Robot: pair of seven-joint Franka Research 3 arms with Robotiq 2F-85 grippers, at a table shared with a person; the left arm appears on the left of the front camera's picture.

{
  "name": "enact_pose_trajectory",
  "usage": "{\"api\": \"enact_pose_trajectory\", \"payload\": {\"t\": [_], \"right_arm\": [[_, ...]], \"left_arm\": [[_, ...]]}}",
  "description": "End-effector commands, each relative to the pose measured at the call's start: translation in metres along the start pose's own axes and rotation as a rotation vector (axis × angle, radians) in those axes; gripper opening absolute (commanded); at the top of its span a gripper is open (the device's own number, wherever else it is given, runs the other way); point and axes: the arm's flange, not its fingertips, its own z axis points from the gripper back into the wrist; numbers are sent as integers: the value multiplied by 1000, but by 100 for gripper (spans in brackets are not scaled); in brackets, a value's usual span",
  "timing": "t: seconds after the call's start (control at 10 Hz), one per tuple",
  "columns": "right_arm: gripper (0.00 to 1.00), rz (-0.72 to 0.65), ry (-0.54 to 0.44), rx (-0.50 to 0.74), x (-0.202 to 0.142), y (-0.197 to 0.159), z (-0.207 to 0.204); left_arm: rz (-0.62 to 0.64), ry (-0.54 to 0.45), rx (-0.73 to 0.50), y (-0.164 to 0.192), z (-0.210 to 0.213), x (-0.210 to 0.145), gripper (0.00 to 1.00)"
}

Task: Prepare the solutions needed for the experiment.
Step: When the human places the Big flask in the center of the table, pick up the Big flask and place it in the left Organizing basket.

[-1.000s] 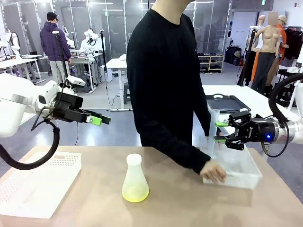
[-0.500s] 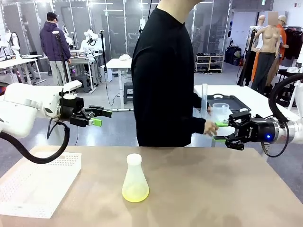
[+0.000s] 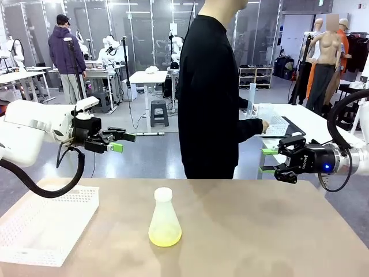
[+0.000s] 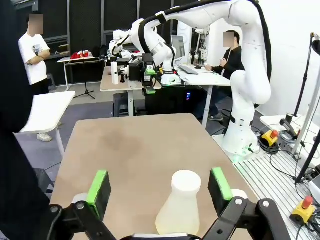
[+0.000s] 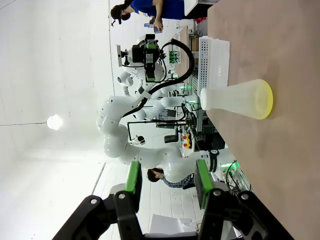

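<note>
Pale yellow-green solution [image 3: 165,235] lies shallow in the translucent conical flask [image 3: 164,213] standing on the brown table [image 3: 259,231]; your left end effector [image 3: 122,142] gapes wide, the right end effector [image 3: 268,160] half-open, both empty, so a clumsy approach could topple it.

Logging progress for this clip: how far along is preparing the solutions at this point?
Done: the flask stands on the table with a shallow layer of yellow-green liquid. In hand: nothing; the left tool and right tool hover open and empty. Left: any grasping or pouring; the person's hand is at the far table.
</note>
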Motion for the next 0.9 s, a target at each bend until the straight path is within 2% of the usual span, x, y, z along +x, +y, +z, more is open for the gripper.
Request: {"api": "enact_pose_trajectory", "payload": {"t": [0.0, 0.2, 0.3, 0.4, 0.7, 0.8], "right_arm": [[55, 2, -2, 3, 0, 1, -1], [55, 2, -2, 3, 0, 1, -1], [55, 2, -2, 3, 0, 1, -1], [55, 2, -2, 3, 0, 1, -1], [55, 2, -2, 3, 0, 1, -1], [55, 2, -2, 3, 0, 1, -1]], "left_arm": [[-73, -62, -106, 21, -20, -7, 100], [-102, -126, -110, 42, -44, -13, 100], [-124, -120, -137, 50, -53, -23, 100], [-116, -136, -154, 63, -59, -33, 100], [-92, -101, -222, 78, -73, -51, 100], [-28, -114, -264, 79, -75, -54, 100]]}}
